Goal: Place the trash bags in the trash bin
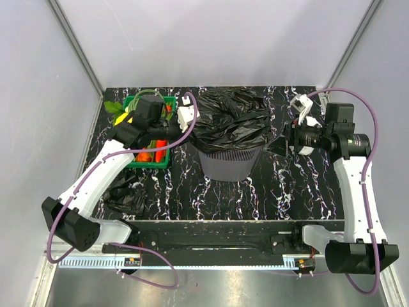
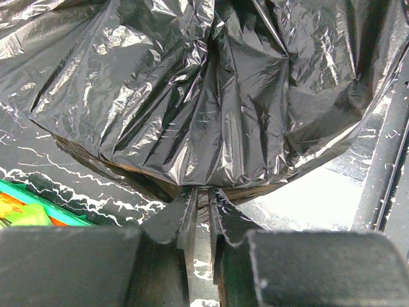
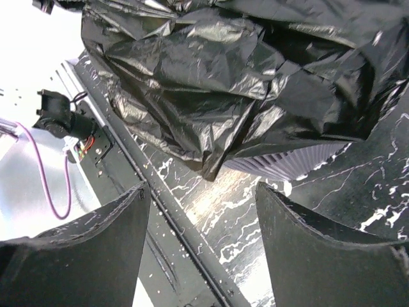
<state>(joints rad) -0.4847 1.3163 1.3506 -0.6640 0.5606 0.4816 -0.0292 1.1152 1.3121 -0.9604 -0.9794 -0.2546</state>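
Trash bin [image 1: 229, 163] upright, mouth up, trash bag [image 1: 231, 118] draped across. Left gripper [image 2: 203, 211] jaws seemingly pinch its film; right gripper [image 3: 201, 188] jaws agape.

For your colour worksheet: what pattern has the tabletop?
Tabletop: black, white marble veins; top view best.

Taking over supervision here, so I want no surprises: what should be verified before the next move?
1. Left gripper holds the draped bag: ok, fingers closed on its edge.
2. Right gripper free: ok, open and empty.
3. Draped bag inside the trash bin: not ok, bunched over the rim.
4. Second bag binned: not ok, lying on the table.
5. Room inside the bin: cannot tell, opening covered.
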